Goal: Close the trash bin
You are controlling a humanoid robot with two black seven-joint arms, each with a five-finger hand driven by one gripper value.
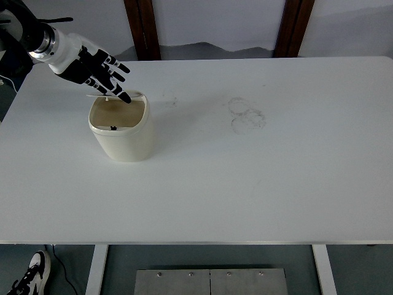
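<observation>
At the far left corner of the bench one white and black arm comes in from the left edge, ending in the left hand. Its fingers are spread and extended, gripping nothing; they slope down over the back rim of the one trash bin. The longest fingertip lies on or just above the lid, which shows only as a thin pale edge at the rear of the opening, standing up steeply and seen edge-on; whether finger and lid actually touch cannot be told.

The bin is a single cream tub standing upright on the white table, in the left part of the bench, nearer the far edge than the near one. Its mouth is still mostly uncovered, and a small dark latch spot sits inside the front rim.

Further right, near the middle of the far half, a few faint ring-shaped scuff marks stain the surface. Beyond the far edge stand two dark wooden posts. Below the near left corner, one shoe shows on the floor.
</observation>
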